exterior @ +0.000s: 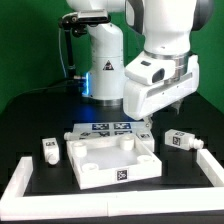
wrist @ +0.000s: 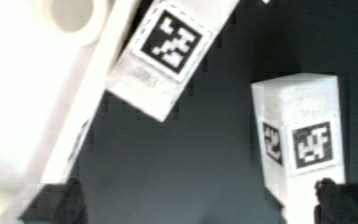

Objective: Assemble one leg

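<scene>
On the matt black table (exterior: 25, 125), you see hard white plastic parts with crisp edges, several bearing a black-and-white square tag. The leg (exterior: 180, 140) is a short blocky peg lying at the exterior view's right, apart from the square panel (exterior: 110, 160), which has a raised rim. A second peg (exterior: 50, 150) lies off the panel's other side. A third tagged piece (exterior: 146, 132) sits just beside the panel's back corner, near the marker board (exterior: 105, 128). A low white rail (exterior: 20, 182) borders the table's front. The gripper (exterior: 160, 113) hangs above the table between the leg and the third piece, touching neither.

The exterior view gives you the layout but does not let you judge the gap between the fingers. The wrist view supplies it: two dark fingertips (wrist: 51, 205) stand wide apart with bare table between them, grasping nothing. It also shows you the leg close up, smooth and square-edged, with tags on two faces. The leg is near one fingertip but outside the gap.
</scene>
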You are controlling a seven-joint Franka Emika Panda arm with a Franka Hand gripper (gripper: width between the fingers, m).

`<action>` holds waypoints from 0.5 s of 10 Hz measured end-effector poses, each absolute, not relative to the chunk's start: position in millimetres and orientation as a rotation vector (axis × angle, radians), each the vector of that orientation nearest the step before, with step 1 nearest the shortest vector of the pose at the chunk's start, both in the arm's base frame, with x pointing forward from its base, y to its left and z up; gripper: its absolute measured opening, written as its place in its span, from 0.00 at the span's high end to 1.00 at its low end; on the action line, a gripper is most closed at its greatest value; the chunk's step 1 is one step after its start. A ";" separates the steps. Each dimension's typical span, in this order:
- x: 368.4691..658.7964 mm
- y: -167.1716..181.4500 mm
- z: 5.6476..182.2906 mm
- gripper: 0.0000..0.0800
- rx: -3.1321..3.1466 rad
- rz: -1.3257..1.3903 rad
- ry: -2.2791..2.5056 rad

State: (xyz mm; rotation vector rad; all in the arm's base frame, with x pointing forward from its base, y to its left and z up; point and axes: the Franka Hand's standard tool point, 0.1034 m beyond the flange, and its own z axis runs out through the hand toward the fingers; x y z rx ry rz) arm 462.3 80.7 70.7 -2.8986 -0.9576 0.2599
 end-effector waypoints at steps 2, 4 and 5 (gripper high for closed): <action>462.3 80.2 70.6 0.19 -2.899 0.260 -0.956; 463.8 61.9 76.1 0.19 -2.913 0.301 -0.908; 480.6 43.6 93.4 0.19 -2.945 0.276 -0.869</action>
